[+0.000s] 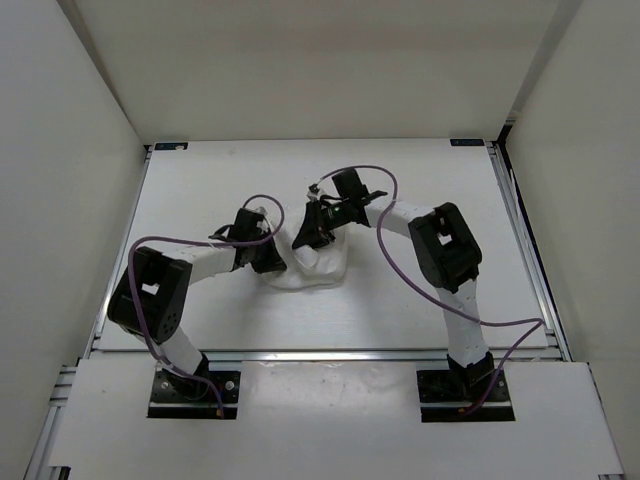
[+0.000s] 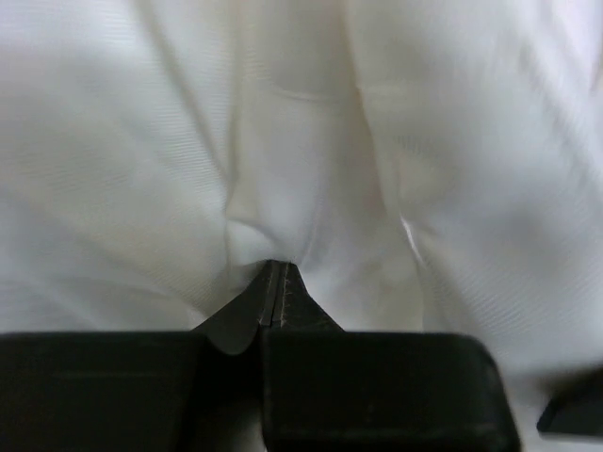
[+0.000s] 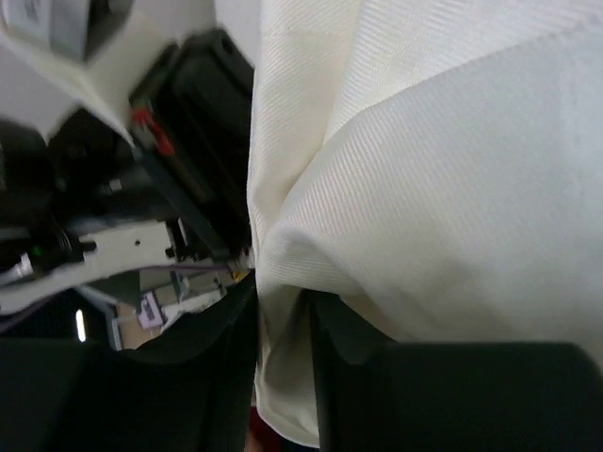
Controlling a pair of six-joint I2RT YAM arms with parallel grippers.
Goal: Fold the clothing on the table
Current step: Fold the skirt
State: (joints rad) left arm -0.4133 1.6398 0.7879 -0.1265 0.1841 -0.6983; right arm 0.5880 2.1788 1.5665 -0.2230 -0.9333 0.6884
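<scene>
The white clothing [image 1: 318,268] lies bunched in a small heap at the middle of the table [image 1: 420,320]. My left gripper [image 1: 268,262] is at the heap's left edge, and in the left wrist view it [image 2: 275,270] is shut on a pinch of the clothing [image 2: 377,141], which puckers at the fingertips. My right gripper [image 1: 305,238] reaches the heap from above and to the right. In the right wrist view its jaws [image 3: 283,325] stand apart, with a fold of the clothing [image 3: 452,188] hanging between them.
Purple cables loop over both arms [image 1: 385,215]. The left arm's wrist [image 3: 188,141] shows close beside the right gripper. Silver rails [image 1: 530,270] edge the table, and white enclosure walls [image 1: 60,150] stand on three sides.
</scene>
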